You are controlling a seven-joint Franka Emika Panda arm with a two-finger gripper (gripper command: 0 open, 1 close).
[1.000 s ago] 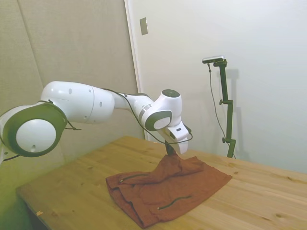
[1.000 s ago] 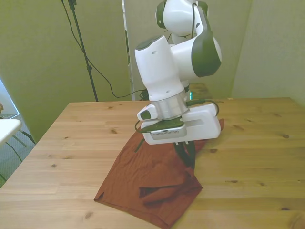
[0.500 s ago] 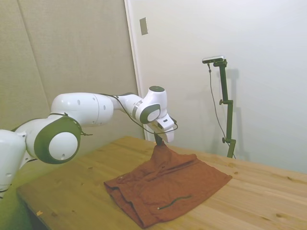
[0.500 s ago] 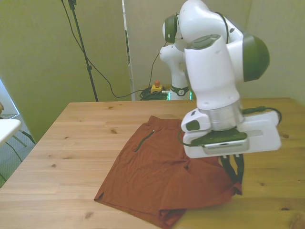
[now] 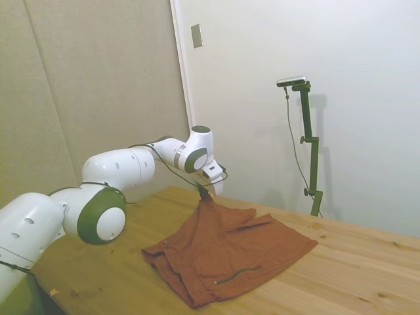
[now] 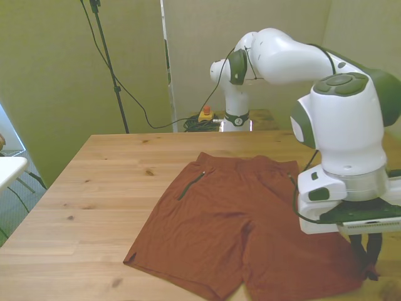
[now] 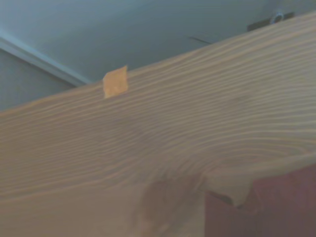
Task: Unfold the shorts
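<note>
The rust-red shorts (image 6: 244,219) lie spread on the wooden table (image 6: 106,182), waistband toward the far edge and both legs apart. A dark zipper slit (image 6: 190,184) shows on the leg at the front view's left. My gripper (image 6: 369,254) is at the front view's right, shut on the hem corner of the other leg. In the side view the shorts (image 5: 230,252) rise to a peak at the gripper (image 5: 204,193), so that corner is held just above the table. A patch of the shorts (image 7: 266,210) shows in the wrist view, over bare wood.
A small orange tape square (image 7: 115,81) is stuck near the table edge in the wrist view. A white object (image 6: 9,168) juts in at the front view's left edge. Beyond the table, cables and a red-topped button (image 6: 205,115) lie on a wooden stand.
My gripper has carried the held corner toward the front view's right, drawing the folded leg out. The shorts have gone from folded over to lying spread wide.
</note>
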